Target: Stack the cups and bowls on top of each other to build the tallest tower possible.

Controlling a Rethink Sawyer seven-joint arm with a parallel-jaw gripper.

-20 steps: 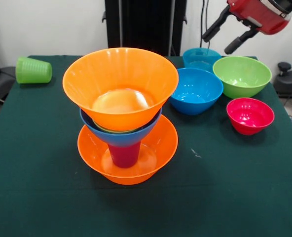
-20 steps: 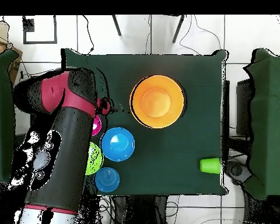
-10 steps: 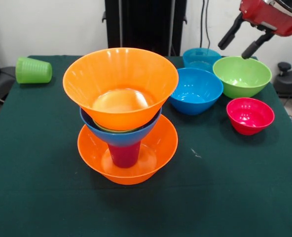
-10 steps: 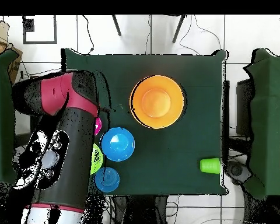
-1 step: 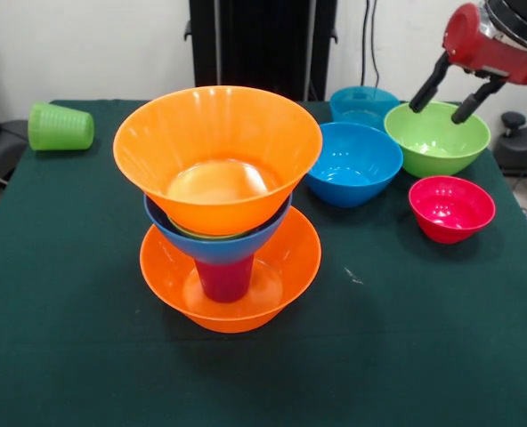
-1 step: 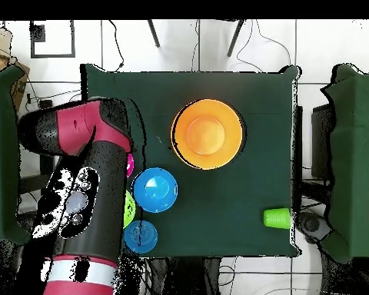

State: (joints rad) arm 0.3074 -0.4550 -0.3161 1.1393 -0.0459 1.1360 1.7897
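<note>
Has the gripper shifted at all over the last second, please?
Yes. In the front view the gripper has swung rightward and down, now hanging open over the lime green bowl.

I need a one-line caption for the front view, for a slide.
Open gripper above a green bowl, beside a tower of orange and blue bowls on a purple cup.

The worktop (image 5: 441,356) is dark green cloth. The tower (image 5: 219,213) shows orange at top and bottom, with blue and purple-magenta between. Right of the tower stand a blue bowl (image 5: 352,163), a teal-blue bowl (image 5: 363,104), a lime green bowl (image 5: 437,136) and a red-pink bowl (image 5: 451,208). The light green cup (image 5: 60,126) lies left of it. The arm (image 6: 84,200) is red and black.
</note>
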